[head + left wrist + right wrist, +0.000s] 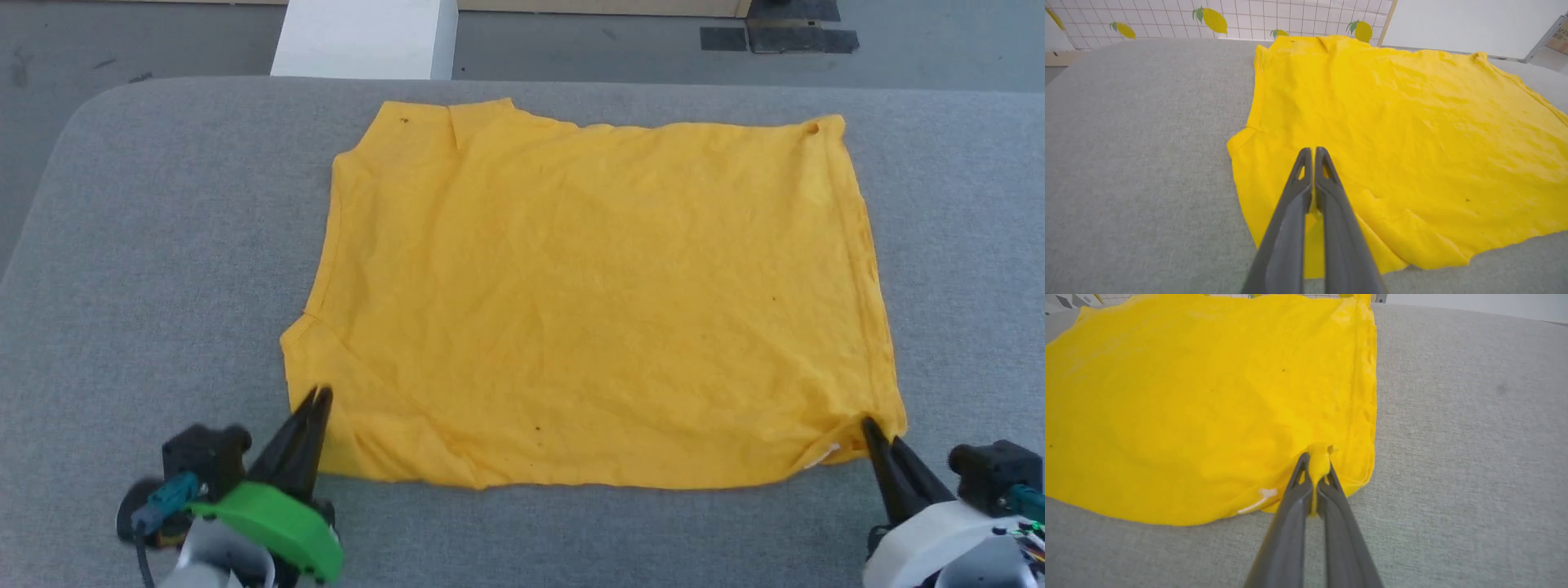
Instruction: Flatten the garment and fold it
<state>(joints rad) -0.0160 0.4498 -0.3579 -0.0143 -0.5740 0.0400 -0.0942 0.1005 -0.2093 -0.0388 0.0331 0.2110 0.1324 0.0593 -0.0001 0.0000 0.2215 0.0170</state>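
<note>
While the garment (596, 302) lies spread mid-frame on the grey surface (163, 245), long axis left to right, the left gripper (320, 396) at lower left and the right gripper (867, 425) at lower right each meet a near corner. Bare surface rings it, narrowest along the top.

Left wrist view: fingers pressed together, seemingly pinching a yellow strip; the garment runs ahead and rightward.

Right wrist view: fingers clamp a bunched corner; the garment spreads ahead and leftward, open surface at right.
</note>
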